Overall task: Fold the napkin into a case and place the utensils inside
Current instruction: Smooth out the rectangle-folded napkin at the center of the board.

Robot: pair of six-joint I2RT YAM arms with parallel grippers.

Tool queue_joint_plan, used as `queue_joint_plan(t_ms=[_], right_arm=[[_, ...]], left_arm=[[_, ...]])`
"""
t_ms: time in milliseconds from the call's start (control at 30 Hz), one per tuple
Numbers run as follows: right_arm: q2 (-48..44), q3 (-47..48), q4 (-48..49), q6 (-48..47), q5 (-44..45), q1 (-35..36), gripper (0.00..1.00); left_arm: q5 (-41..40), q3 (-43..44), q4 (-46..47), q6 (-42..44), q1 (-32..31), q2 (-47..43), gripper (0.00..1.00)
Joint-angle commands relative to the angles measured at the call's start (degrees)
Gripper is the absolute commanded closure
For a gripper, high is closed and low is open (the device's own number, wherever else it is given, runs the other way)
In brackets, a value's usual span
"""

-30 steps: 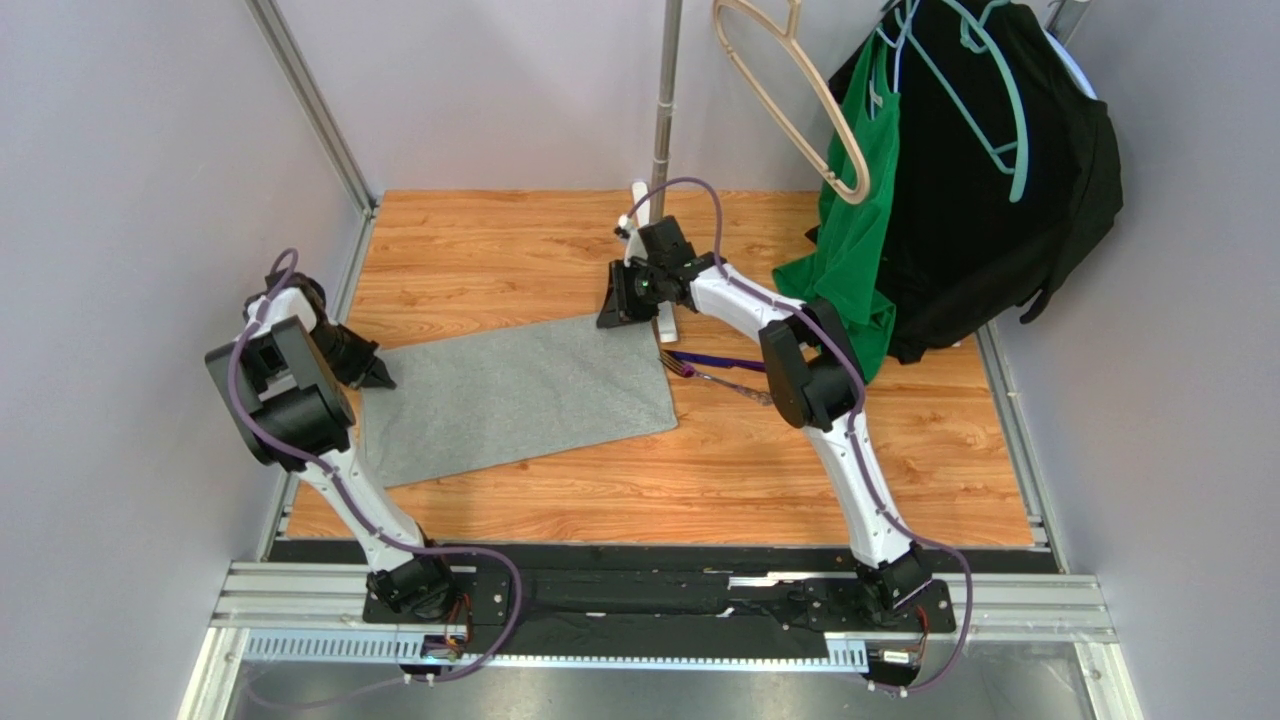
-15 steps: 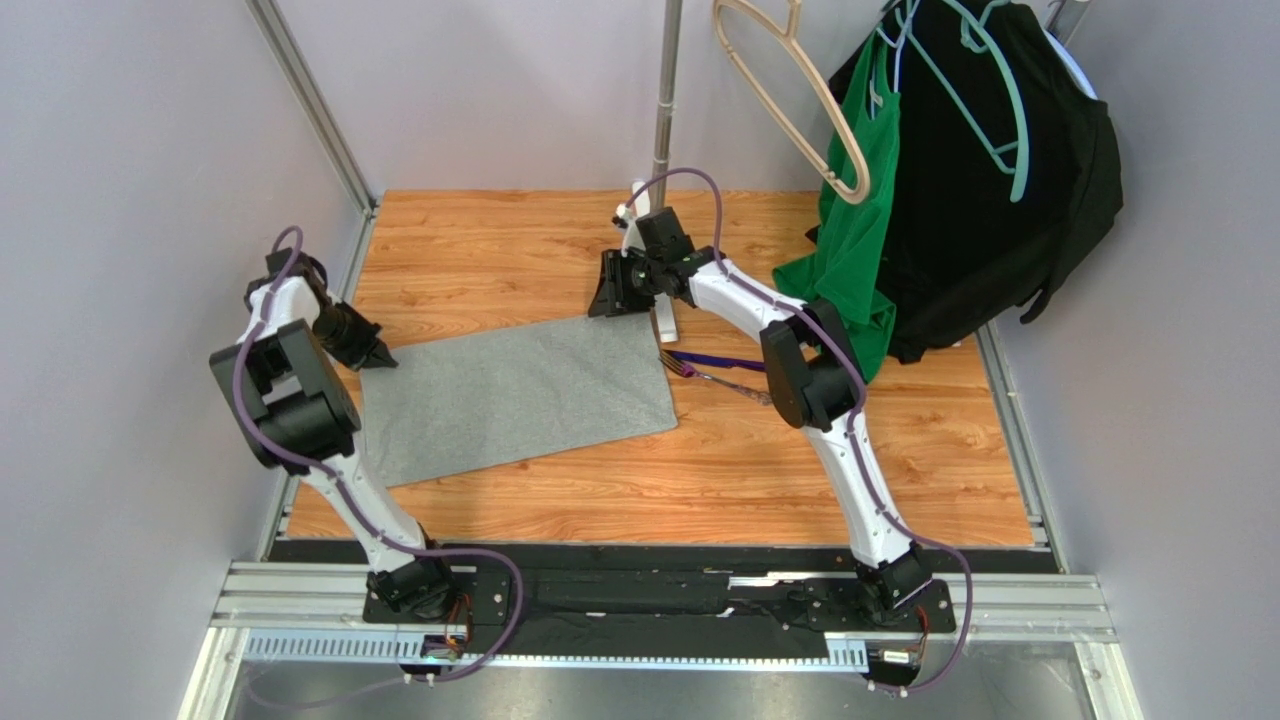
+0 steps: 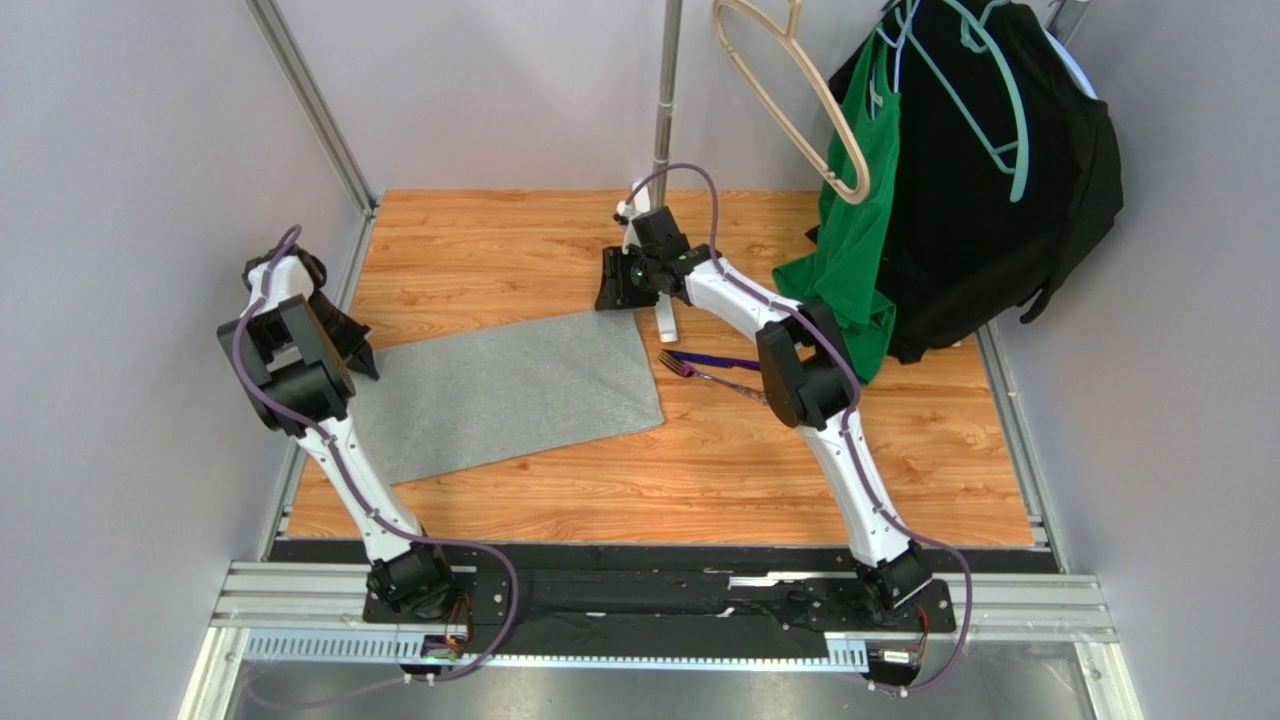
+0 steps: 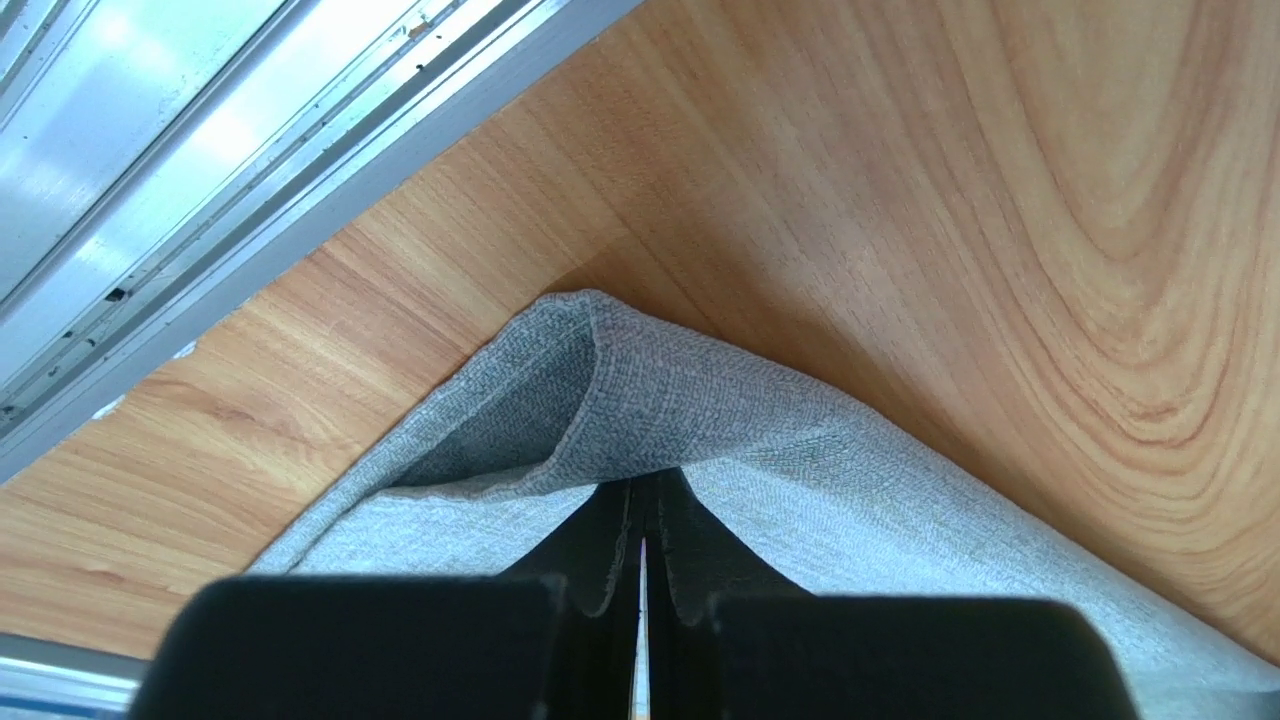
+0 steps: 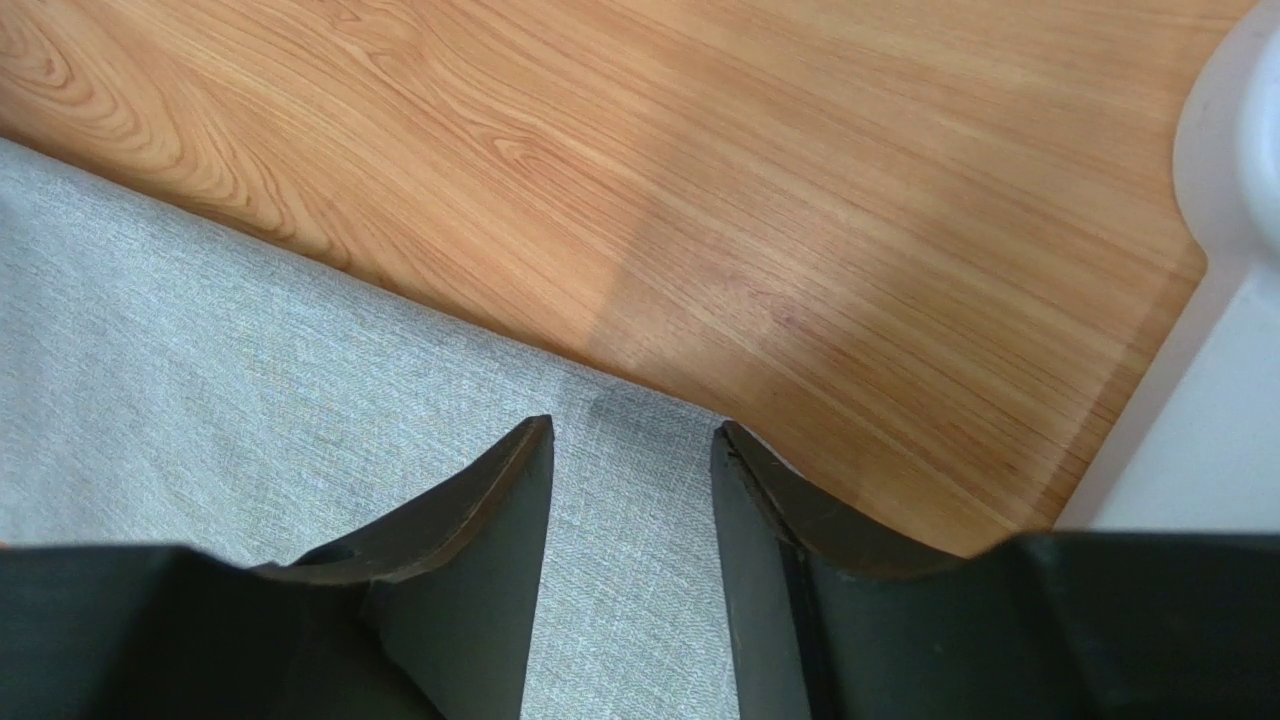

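Right now the large heather-grey cloth napkin point(image 3: 504, 393) lies spread flat on the wooden worktop point(image 3: 781, 480), slanting from the near left up toward the far right. Its far left corner is pinched by the left gripper point(image 4: 643, 488), whose jaws are pressed together on the fabric; the cloth curls into a small raised fold just beyond the fingertips. Over the far right corner the right gripper point(image 5: 631, 438) stands with its jaws apart, the cloth edge showing between them and nothing clamped. Just beside the napkin's right edge lie the two utensils, the straight dark purple piece point(image 3: 732, 362) and the silvery fork point(image 3: 709, 377), close together on bare wood
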Motion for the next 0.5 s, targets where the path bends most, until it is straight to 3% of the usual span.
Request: queue_joint_plan(t_ms=[0, 300, 467], right_arm=[[-0.7, 3.7, -1.0, -2.6, 2.9, 1.6, 0.48], [-9.1, -4.0, -1.2, -5.8, 6.5, 1.6, 0.46], [-10.5, -8.6, 0.0, -6.6, 7.9, 1.3, 0.53]], left_arm=[[-2.9, -2.1, 2.1, -0.3, 1.9, -4.6, 1.0], [8.5, -17.2, 13.2, -2.8, -2.3, -23.6, 1.0], [14.6, -20.5, 17.7, -5.1, -5.4, -20.4, 1.0]])
